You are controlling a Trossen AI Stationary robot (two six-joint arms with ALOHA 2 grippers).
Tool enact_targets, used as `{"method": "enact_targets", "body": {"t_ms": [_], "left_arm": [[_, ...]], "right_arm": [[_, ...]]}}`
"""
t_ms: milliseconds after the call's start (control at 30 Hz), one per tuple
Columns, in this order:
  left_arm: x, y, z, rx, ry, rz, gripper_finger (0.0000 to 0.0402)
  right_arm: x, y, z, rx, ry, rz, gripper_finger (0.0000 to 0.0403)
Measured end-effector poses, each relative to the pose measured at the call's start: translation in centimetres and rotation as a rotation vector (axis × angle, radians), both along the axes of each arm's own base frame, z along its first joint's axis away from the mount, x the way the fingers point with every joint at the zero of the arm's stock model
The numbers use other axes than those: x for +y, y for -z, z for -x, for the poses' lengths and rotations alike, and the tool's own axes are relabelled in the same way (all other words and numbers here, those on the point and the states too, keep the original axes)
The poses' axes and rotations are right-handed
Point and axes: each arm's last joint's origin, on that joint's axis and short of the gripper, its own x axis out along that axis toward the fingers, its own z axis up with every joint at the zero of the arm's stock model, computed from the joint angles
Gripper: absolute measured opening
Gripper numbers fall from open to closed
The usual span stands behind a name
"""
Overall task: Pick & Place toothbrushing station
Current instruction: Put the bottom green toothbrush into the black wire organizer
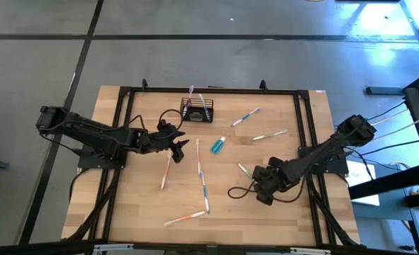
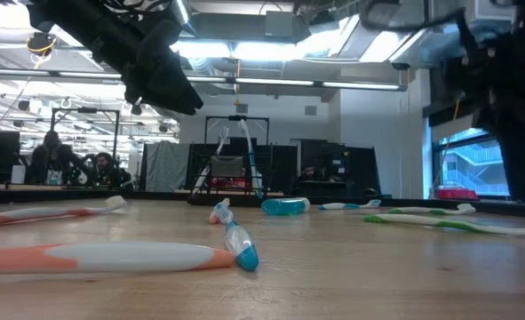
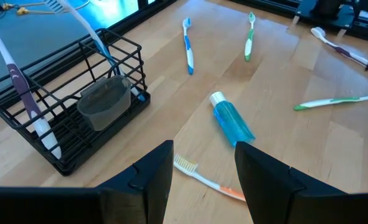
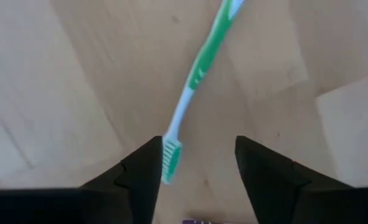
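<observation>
Station (image 1: 196, 110) near table's (image 1: 124, 205) far edge, seemingly unobstructed.

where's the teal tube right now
In the high view the teal tube lies flat near the table's middle, just below and right of the black wire basket, with the left gripper to its left and apart from it.

1. Two dark, jointed arms are seen, a left arm (image 1: 96, 136) and a right arm (image 1: 322, 156), each built of blocky matt black segments.
2. A black cable is looped beside the right gripper (image 1: 260, 185), and pale cables are run along the right arm's base.
3. Each gripper is ended in two broad, wedge-shaped black fingers (image 3: 147, 180) with flat faces, as on the left gripper (image 1: 179, 145).
</observation>
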Motion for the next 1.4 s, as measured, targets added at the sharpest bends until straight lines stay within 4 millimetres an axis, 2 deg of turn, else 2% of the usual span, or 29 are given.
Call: {"method": "enact_targets", "body": {"t_ms": [200, 700, 1000, 1133, 1400], "left_arm": [[0.0, 0.0, 0.0, 0.000, 0.000, 0.000, 0.0168], [0.0, 0.0, 0.0, 0.001, 0.000, -0.001, 0.0169], [0.0, 0.0, 0.0, 0.000, -0.001, -0.001, 0.0169], [0.0, 0.0, 0.0, 0.001, 0.000, -0.001, 0.0168], [0.0, 0.0, 0.0, 0.001, 0.000, -0.001, 0.0168]], "right_arm": [[-0.2, 1.1, 0.2, 0.012, 0.000, -0.089, 0.0228], [-0.5, 2.7, 0.7, -0.013, 0.049, -0.117, 0.0222], [-0.4, 3.9, 0.5, 0.032, 0.053, -0.074, 0.0170], [-0.5, 3.8, 0.5, 0.020, 0.069, -0.058, 0.0143], [-0.6, 3.6, 0.6, 0.007, 0.077, -0.047, 0.0054]]}}
